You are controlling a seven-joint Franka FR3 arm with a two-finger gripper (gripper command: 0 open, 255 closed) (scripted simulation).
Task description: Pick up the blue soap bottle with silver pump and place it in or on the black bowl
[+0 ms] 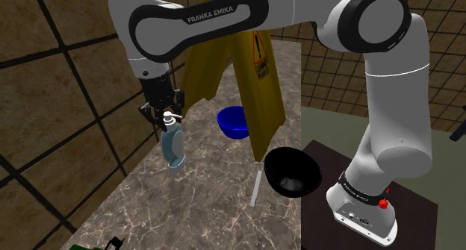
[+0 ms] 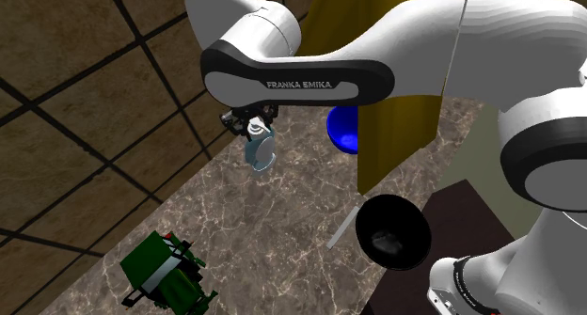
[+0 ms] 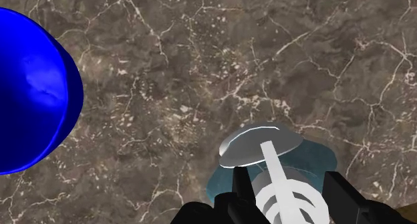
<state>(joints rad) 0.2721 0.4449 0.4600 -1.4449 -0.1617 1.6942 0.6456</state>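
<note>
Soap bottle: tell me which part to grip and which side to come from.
Grip the narrow neck just under the silver pump, coming straight down from above. The soap bottle is upright and its pale blue body is wide and rounded, so the neck is probably the surest fit between the fingers. The hand is shut on it there now.

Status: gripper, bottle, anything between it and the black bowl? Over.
Gripper shut on bottle at the pump. It hangs above counter. Yellow sign stands close to the line to black bowl.
</note>
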